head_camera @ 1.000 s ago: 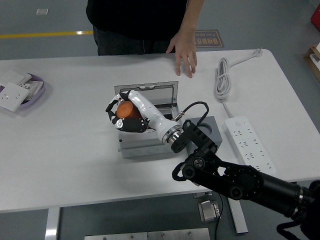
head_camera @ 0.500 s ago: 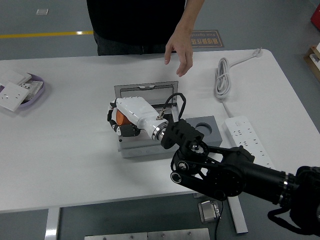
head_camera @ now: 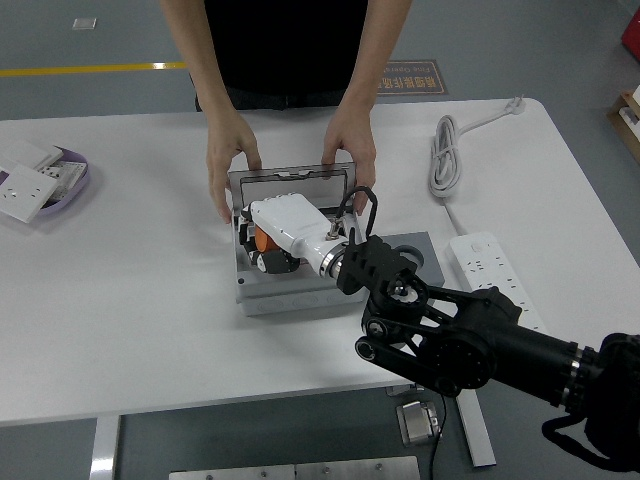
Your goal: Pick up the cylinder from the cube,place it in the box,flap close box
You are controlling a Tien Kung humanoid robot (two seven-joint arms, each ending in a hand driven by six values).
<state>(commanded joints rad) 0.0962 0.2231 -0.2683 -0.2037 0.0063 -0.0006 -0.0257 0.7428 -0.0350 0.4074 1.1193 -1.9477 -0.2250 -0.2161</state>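
The right hand (head_camera: pixel 272 236) is curling its fingers around the orange cylinder (head_camera: pixel 263 241) and holding it low inside the open grey box (head_camera: pixel 290 296) on the counter (head_camera: pixel 130 290). A person's two hands (head_camera: pixel 232 155) are steadying the raised lid (head_camera: pixel 290 184) at the far side. Judgement: the placing step is underway. To do it well, the cylinder should be resting on the box floor before the fingers open, and the hand should lift straight up, avoiding the lid and the person's fingers. The left hand is not showing.
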